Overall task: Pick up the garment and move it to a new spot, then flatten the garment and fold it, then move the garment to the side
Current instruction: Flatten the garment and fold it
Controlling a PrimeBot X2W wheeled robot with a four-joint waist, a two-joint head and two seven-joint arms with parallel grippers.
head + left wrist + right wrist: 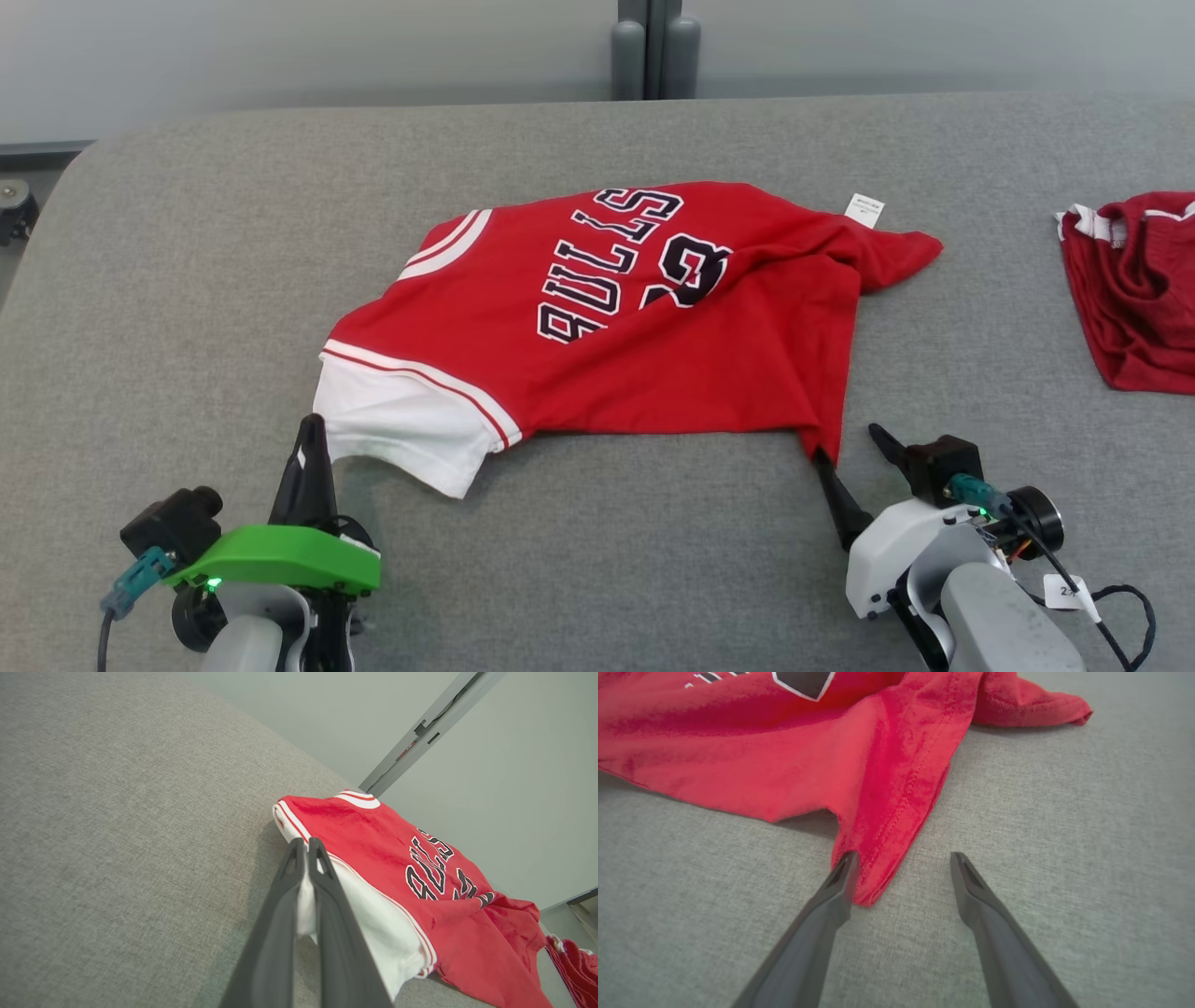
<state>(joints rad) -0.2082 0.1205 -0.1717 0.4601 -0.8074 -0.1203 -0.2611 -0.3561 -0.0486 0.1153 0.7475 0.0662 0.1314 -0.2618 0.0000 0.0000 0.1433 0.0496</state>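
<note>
"Starting at the left: what has the left gripper (311, 425) got?"

"Its fingers are pressed together on the white sleeve (401, 425) of the red jersey (672, 364), pinching the sleeve's near edge low over the grey table (187, 280)."

"And how does the jersey lie from there?"

"Its long axis runs across the table from left to right, roughly along the line between the two grippers. Collar and sleeve are at the left end and the hem is at the right. It's spread out but not smooth. The far right part is bunched, with a small white tag (864, 210) sticking out."

"So the right end matters next?"

"I'd say so. The near hem corner (826, 439) tapers to a point straight ahead of the right gripper (848, 443), whose fingers stand wide apart and hold nothing. In the right wrist view the corner lies between them but off to one side. It touches the finger on that view's left, and there is bare table before the other."

"Which arm is nearer that corner?"

"The right one, by far. The left is occupied at the opposite end. My guess is the right only needs to close, perhaps after a small nudge forward."

"Anything further right?"

"A second dark red garment (1134, 289), well apart from the jersey."
</note>
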